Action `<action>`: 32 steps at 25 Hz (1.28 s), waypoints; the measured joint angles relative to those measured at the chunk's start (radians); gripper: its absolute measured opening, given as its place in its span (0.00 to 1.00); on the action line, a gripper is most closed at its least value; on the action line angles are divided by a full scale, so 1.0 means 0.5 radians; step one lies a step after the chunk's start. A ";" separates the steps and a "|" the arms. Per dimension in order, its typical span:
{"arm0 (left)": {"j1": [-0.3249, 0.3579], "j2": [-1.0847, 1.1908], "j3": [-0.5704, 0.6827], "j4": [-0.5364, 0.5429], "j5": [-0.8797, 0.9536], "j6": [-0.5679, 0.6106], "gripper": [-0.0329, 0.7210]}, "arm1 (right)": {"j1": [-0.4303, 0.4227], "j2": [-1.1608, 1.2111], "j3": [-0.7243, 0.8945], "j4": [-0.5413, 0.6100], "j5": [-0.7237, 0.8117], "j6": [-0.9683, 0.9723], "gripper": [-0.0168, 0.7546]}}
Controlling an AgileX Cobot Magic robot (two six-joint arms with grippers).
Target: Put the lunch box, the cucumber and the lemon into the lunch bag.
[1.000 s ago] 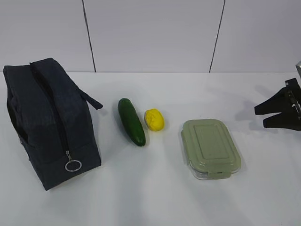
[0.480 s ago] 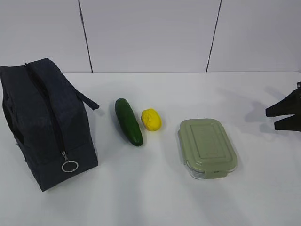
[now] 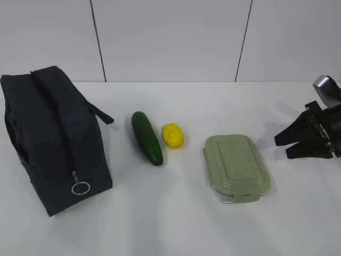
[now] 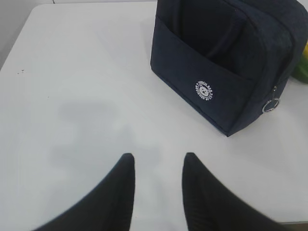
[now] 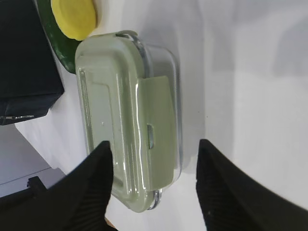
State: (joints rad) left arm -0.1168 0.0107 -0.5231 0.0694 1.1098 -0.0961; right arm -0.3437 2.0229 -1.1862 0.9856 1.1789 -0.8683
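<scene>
The navy lunch bag (image 3: 53,138) stands at the left, its zipper looks closed and the ring pull (image 3: 81,188) hangs at the front. The cucumber (image 3: 147,137) and the lemon (image 3: 173,135) lie side by side to its right. The lunch box (image 3: 236,167) with its sage-green lid sits right of them. My right gripper (image 3: 282,148) is open and empty, just right of the box and above the table. In the right wrist view its fingers (image 5: 154,144) straddle the box's near end (image 5: 125,120) without touching it. My left gripper (image 4: 159,159) is open and empty over bare table, short of the bag (image 4: 226,62).
White table (image 3: 176,224) with a white panelled wall behind it. The left wrist view shows the bag's round white logo (image 4: 204,90) and the table's left edge (image 4: 19,33). The right wrist view shows the lemon (image 5: 74,17), the cucumber (image 5: 57,48) and the bag (image 5: 24,53) beyond the box.
My right gripper has moved left from the right edge of the view toward the lunch box. The objects on the table have not moved.
</scene>
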 joint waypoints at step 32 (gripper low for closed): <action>0.000 0.000 0.000 0.000 0.000 0.000 0.36 | 0.014 0.141 0.060 0.186 -0.012 -0.194 0.58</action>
State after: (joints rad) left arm -0.1168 0.0107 -0.5231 0.0694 1.1098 -0.0961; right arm -0.3368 2.0935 -1.1564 1.0787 1.1729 -0.9651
